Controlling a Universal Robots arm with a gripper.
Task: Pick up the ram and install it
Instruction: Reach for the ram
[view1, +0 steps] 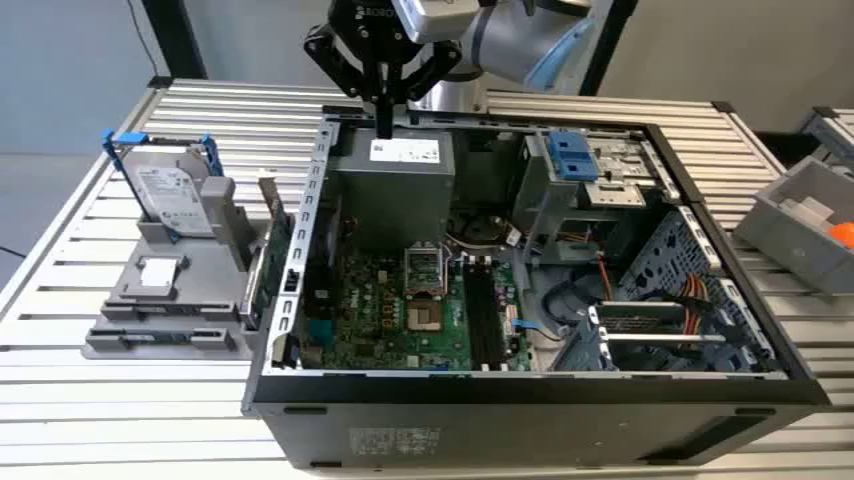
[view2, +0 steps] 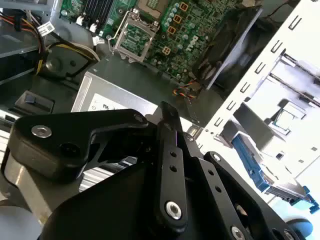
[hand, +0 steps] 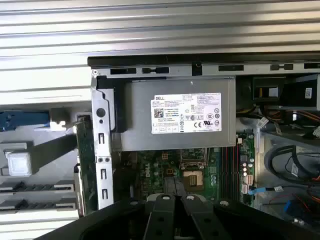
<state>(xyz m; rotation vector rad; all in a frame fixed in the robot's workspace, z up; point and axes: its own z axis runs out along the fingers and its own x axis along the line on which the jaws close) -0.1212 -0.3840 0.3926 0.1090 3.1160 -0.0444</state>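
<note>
**Open computer case, judged to be at the approach stage of the ram pick.** The gripper hangs directly above the power supply, over its labelled face. Its fingers are pressed together with nothing seen between them, so the ram is not in its grasp.

The ram's own place cannot be told. The memory slots lie on the motherboard, just beside the power supply. The two long holders sit on the grey fixture, well apart from the power supply, beyond the case wall and the green card. Slots and holders alike read as dark narrow lines.

Judgement: a good pick calls for the fingers to part before contact and to close on the stick's flat faces near its middle. The lift should then go straight up, clear of the green card and the case wall.
</note>
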